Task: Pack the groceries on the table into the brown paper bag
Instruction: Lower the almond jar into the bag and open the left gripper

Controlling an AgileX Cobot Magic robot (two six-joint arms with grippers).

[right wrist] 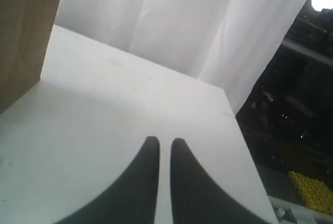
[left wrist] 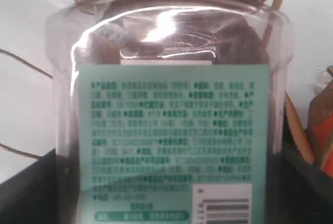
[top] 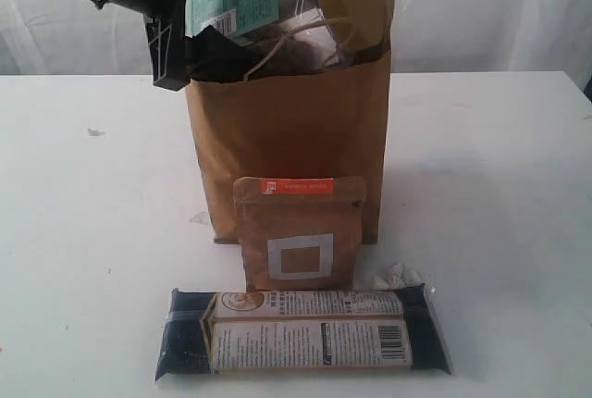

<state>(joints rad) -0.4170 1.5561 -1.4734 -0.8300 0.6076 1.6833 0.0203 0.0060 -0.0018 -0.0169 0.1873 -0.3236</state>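
The brown paper bag (top: 287,139) stands upright at the middle of the table (top: 83,259). My left gripper (top: 211,32) is shut on the clear nut jar (top: 314,0), which has a gold lid and a mint-green label. The jar is tilted at the bag's mouth, lid toward the right. In the left wrist view the nut jar (left wrist: 171,104) fills the picture between the dark jaws. A brown pouch with an orange label (top: 298,231) leans on the bag's front. A long dark-blue packet (top: 303,331) lies flat before it. My right gripper (right wrist: 165,143) is shut and empty above bare table, beside the bag's side (right wrist: 21,36).
Small white bits (top: 396,278) lie right of the pouch. A scuff mark (top: 95,131) is at far left. White curtains (right wrist: 171,21) hang behind the table. In the right wrist view the table edge (right wrist: 250,156) drops to a dark area with something yellow (right wrist: 312,190).
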